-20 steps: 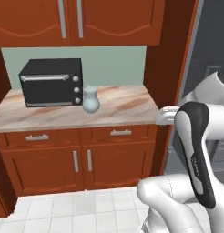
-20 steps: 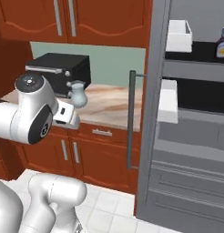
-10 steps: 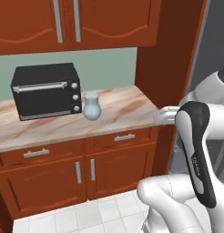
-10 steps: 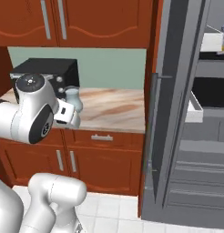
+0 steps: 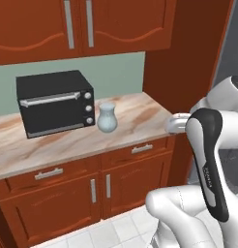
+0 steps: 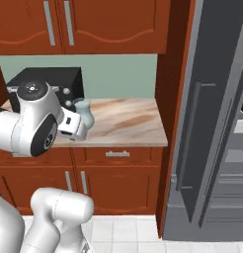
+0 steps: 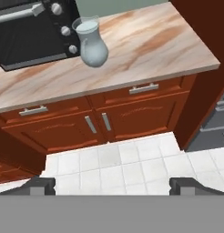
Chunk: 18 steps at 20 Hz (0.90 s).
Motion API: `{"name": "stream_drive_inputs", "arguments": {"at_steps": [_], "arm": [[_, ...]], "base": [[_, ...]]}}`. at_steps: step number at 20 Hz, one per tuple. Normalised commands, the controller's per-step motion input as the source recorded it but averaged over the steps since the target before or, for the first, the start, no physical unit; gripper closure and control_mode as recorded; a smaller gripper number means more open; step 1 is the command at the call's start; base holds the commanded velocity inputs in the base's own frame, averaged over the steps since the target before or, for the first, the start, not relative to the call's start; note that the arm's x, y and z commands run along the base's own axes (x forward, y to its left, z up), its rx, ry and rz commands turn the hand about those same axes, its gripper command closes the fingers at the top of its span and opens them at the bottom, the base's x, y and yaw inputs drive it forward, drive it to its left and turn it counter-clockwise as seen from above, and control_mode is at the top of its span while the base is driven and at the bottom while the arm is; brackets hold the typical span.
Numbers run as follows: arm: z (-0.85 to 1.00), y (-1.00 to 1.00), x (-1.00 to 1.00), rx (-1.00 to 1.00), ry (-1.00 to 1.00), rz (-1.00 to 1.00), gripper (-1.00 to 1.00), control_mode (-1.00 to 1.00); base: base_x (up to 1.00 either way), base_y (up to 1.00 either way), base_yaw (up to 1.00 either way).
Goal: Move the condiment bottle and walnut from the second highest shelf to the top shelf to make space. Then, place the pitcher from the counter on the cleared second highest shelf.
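Observation:
The pitcher (image 5: 107, 117) (image 6: 84, 109) (image 7: 92, 43), clear pale grey-blue glass, stands upright on the marbled counter (image 5: 140, 118) (image 6: 128, 123) (image 7: 155, 45), just right of a black oven. My gripper (image 7: 114, 186) is open, its two dark fingertips (image 7: 41, 184) far apart with nothing between them. It hangs well short of the counter's front, above the tiled floor, and the pitcher is far ahead at upper left in the hand view. The condiment bottle, the walnut and both shelf boards are out of view.
A black toaster oven (image 5: 53, 101) (image 6: 44, 81) (image 7: 27, 32) sits against the wall left of the pitcher. Red-brown wall cabinets (image 5: 92, 24) hang above the counter. The grey cabinet's open door (image 6: 212, 123) stands at the right, past a wooden side panel (image 6: 163, 74).
The whole picture has shifted: the base has moved, bringing the counter and pitcher toward the centre while the grey cabinet slides off to the right. The pitcher itself stays put.

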Motion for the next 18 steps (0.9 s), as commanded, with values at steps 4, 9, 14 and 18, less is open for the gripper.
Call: {"name": "stream_drive_inputs", "arguments": {"at_steps": [4, 9, 14, 18], "arm": [[0.0, 0.0, 0.0, 0.0, 0.0, 0.0, -1.0, 1.0], [0.0, 0.0, 0.0, 0.0, 0.0, 0.0, -1.0, 1.0], [0.0, 0.0, 0.0, 0.0, 0.0, 0.0, -1.0, 1.0], [0.0, 0.0, 0.0, 0.0, 0.0, 0.0, -1.0, 1.0]], "base": [[0.4, 0.59, -0.2], [0.48, 0.57, -0.12], [0.44, 0.45, -0.07], [0.29, 0.32, -0.05]]}}
